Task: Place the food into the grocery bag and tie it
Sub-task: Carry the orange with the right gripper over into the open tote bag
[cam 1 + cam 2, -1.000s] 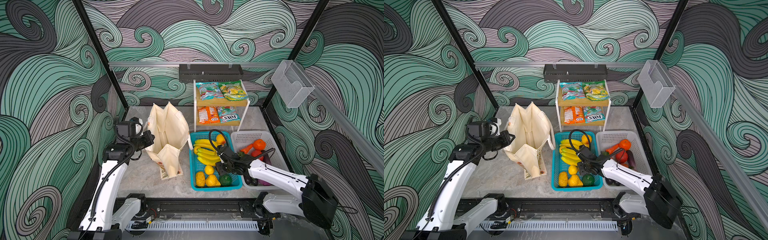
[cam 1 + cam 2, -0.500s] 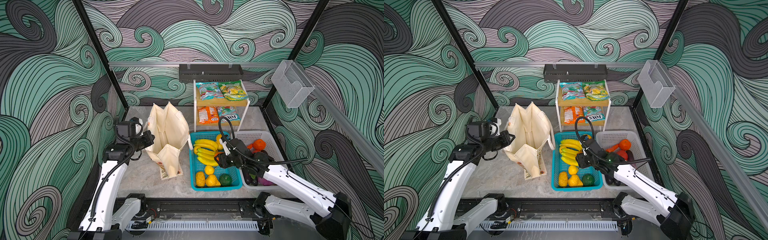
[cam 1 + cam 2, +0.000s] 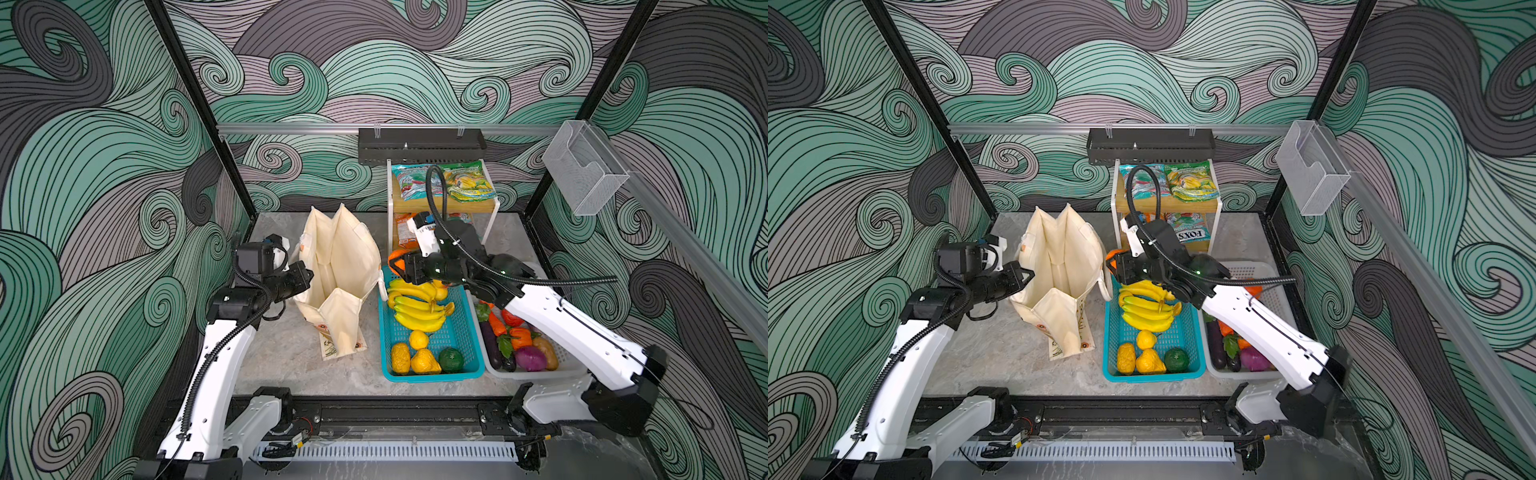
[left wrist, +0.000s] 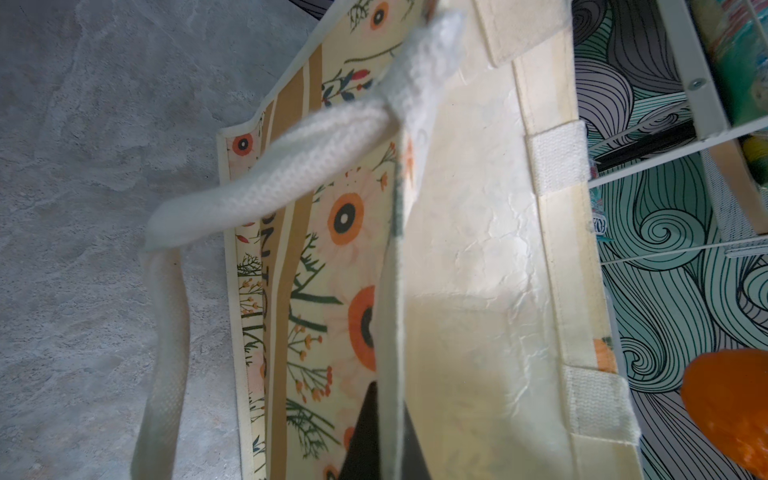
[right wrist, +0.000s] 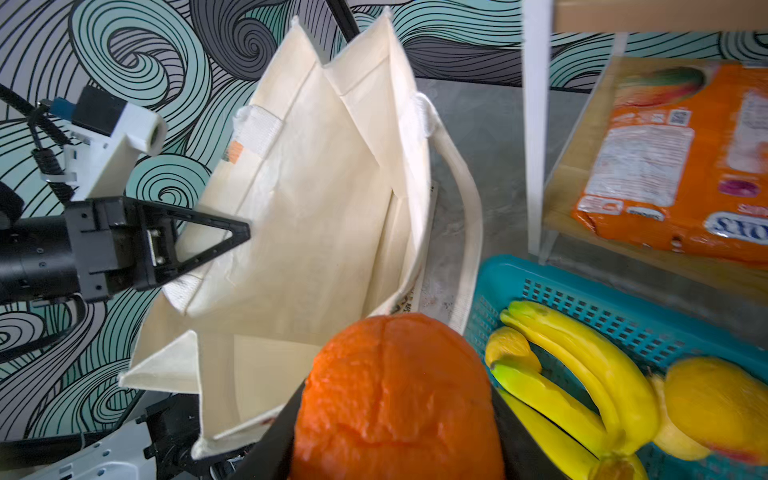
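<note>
Right arm (image 3: 552, 320): swinging since the earlier frames from the middle of the teal basket (image 3: 428, 377) to above its far-left corner, carrying the right gripper (image 3: 397, 267) up beside the bag.
Right gripper: gripping the orange (image 3: 393, 253) between half-spread jaws, hanging in the air just beside the bag's right wall, not yet over the mouth.
Left gripper (image 3: 304, 276): staying where it was, pinching the left wall of the grocery bag (image 3: 340, 257) near the rim, jaws closed on the fabric.
Grocery bag: standing open on the surface (image 3: 291, 353), just left of the teal basket.
Hidden: showing only a sliver of the orange past the black fingers in both top views; keeping the bag's floor out of sight; covering part of the lower-shelf packets (image 3: 1187, 232) and the white basket (image 3: 536, 374) with the right arm.
Left wrist view: alone revealing the floral print and tan band, lettering crossed by the blurred rope handle (image 4: 291, 158); catching a black fingertip (image 4: 361, 436) against the wall; cutting the orange off at the frame edge.
Right wrist view: showing the bag's plain cream inside, the bananas (image 5: 582, 361) and a motion-blurred orange packet (image 5: 673, 166).
</note>
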